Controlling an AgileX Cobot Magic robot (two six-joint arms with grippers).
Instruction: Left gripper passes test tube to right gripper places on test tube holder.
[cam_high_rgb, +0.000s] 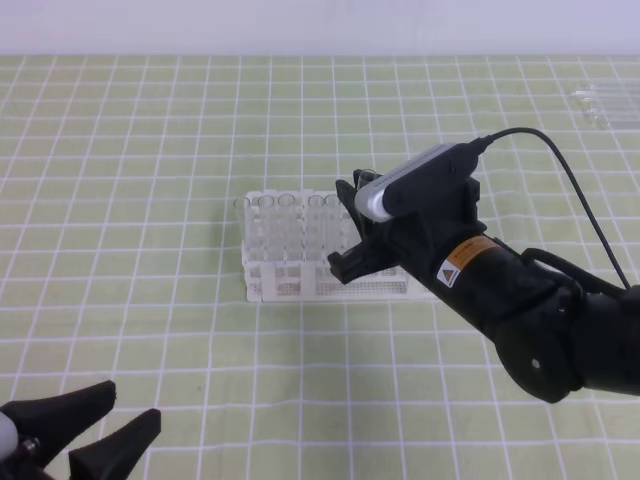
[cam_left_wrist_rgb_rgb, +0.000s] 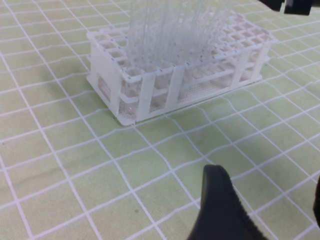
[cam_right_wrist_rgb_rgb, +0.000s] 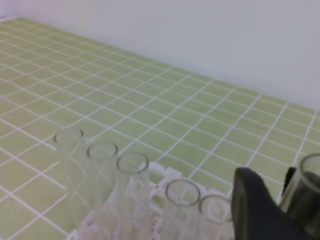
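Right gripper (cam_high_rgb: 350, 225) at centre frame pinches a test tube (cam_right_wrist_rgb_rgb: 305, 195) over the test tube holder (cam_high_rgb: 300, 275). Left gripper (cam_high_rgb: 95, 430), lower left, gapes empty — green checked cloth (cam_high_rgb: 150, 150) all round, white wall (cam_right_wrist_rgb_rgb: 200, 30) behind.

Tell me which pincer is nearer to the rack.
Right. The right pincer is over the right part of the rack, among the tubes standing in it. The left pincer hangs open at the table's near left corner, far from the rack.
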